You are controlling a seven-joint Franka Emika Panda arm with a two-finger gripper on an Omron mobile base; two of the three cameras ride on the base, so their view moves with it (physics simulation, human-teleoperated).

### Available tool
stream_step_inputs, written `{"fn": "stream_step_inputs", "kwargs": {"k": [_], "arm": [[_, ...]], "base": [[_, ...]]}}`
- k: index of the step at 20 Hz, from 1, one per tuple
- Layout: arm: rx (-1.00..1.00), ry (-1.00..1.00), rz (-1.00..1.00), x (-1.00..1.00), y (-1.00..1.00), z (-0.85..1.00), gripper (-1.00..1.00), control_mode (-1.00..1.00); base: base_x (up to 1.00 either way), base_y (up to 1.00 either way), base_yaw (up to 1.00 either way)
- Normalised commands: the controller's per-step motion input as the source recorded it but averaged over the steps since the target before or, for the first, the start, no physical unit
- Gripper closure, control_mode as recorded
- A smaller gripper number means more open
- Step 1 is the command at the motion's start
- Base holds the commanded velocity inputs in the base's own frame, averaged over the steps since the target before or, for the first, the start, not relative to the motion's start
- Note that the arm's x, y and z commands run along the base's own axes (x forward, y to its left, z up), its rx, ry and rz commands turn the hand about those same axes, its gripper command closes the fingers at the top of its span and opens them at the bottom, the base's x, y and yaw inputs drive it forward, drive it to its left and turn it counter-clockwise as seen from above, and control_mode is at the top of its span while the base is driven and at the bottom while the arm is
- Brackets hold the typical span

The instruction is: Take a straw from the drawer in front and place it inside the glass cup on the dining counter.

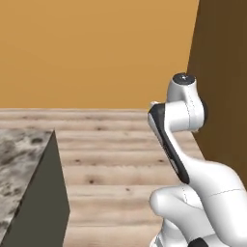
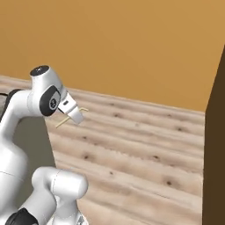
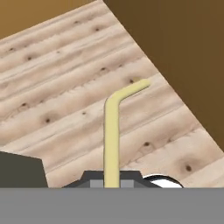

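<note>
Hand view: gripper (image 3: 112, 181) clamped tight on pale bent straw (image 3: 112, 131), above plank floor (image 3: 65, 87).

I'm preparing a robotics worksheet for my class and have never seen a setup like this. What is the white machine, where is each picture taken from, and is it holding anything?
The white machine is a robot arm in a computer-rendered kitchen. Two pictures come from cameras behind it, one to its left and one to its right. The third comes from a camera on its hand, looking along the fingers. Those are shut on a pale yellow bent straw, also seen in the right camera, above the wooden floor. At the left camera's edge is the dining counter, stone-topped with an olive-grey side.
</note>
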Motion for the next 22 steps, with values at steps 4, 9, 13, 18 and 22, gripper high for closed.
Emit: {"fn": "stream_step_inputs", "kwargs": {"k": [4,9,13,18,22], "arm": [[0.00,0.00,0.00,0.00,0.00,0.00,1.00,1.00],[0.00,0.00,0.00,0.00,0.00,0.00,1.00,1.00],[0.00,0.00,0.00,0.00,0.00,0.00,1.00,1.00],[0.00,0.00,0.00,0.00,0.00,0.00,1.00,1.00],[0.00,0.00,0.00,0.00,0.00,0.00,1.00,1.00]], "base": [[1.00,-0.63,0.41],[1.00,-0.52,0.51],[1.00,-0.51,0.54],[0.98,-0.53,0.59],[0.97,-0.59,0.59]]}}
